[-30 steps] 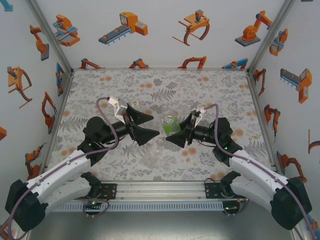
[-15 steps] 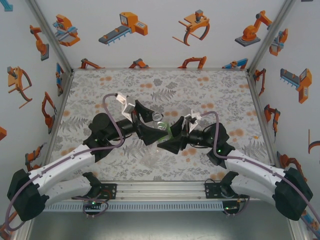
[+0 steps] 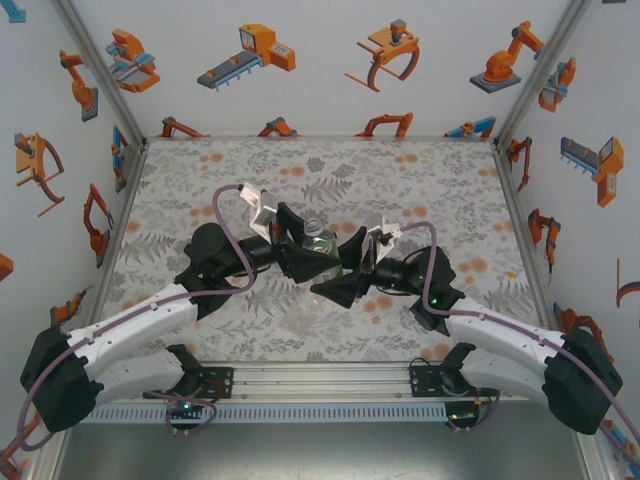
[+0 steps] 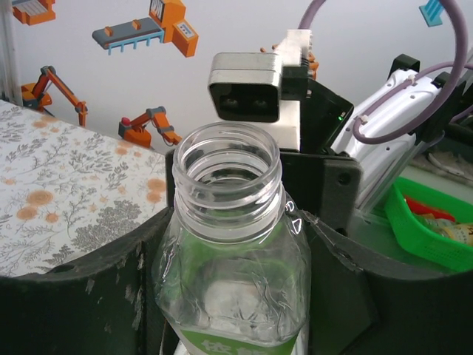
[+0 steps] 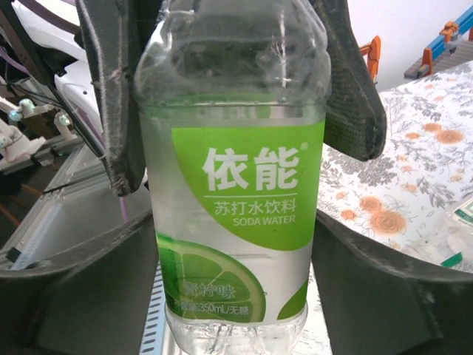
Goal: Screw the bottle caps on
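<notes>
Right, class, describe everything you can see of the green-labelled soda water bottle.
The soda water bottle is clear, thin, crinkled plastic with a green-and-white label picturing a lime. Its threaded neck is open and uncapped. It is held upright: the left tool clasps its shoulder from both sides, while the right tool flanks its lower body.

overhead, the bottle [image 3: 318, 238] sits mostly hidden between the left gripper [image 3: 308, 250] and right gripper [image 3: 336, 266]; whether the right one touches it is unclear. the left wrist view cuts the bottle off at a sliver of green label [image 4: 238, 346]. the right wrist view crops its neck and base. a white-and-green scrap [image 5: 463, 213] at the right edge is unidentifiable.
</notes>
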`<state>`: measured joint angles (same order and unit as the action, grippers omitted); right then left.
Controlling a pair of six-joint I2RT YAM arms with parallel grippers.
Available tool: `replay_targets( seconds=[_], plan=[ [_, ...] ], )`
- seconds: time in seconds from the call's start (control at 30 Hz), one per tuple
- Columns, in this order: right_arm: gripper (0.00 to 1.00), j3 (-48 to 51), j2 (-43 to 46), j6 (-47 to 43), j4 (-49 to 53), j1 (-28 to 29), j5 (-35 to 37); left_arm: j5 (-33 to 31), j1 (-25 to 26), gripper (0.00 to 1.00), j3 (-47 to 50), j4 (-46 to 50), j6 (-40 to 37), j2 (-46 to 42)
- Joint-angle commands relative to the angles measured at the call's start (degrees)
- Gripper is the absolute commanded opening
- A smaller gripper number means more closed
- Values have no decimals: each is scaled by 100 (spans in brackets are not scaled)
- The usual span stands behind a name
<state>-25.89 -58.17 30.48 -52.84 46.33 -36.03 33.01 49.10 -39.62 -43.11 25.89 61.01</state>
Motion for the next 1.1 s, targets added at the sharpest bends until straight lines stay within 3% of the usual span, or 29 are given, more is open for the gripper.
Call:
replay_targets(
  seconds=[0.0, 0.2, 0.33, 0.57, 0.63, 0.73, 0.8, 1.07],
  plan=[
    [80, -101, 236, -30, 92, 34, 83, 67, 21, 45, -294, 195, -236, -163],
    [80, -79, 503, -293, 711, 33, 63, 103, 26, 44, -588, 1158, -577, -335],
    [78, -98, 503, -365, 862, 34, 29, 137, 21, 44, -626, 1248, -572, -371],
    [63, -100, 460, -437, 863, 34, 96, 168, 21, 44, -653, 1236, -493, -362],
    [54, -105, 456, -449, 863, 34, 105, 172, 25, 49, -661, 1232, -472, -352],
    [45, -128, 469, -454, 852, 40, 105, 170, 21, 71, -655, 1184, -421, -338],
    [41, -166, 488, -439, 828, 43, 114, 174, 26, 80, -623, 1029, -355, -322],
    [37, -254, 625, -214, 242, 52, 288, 461, 25, 82, -341, -311, 281, -105]
  ],
)
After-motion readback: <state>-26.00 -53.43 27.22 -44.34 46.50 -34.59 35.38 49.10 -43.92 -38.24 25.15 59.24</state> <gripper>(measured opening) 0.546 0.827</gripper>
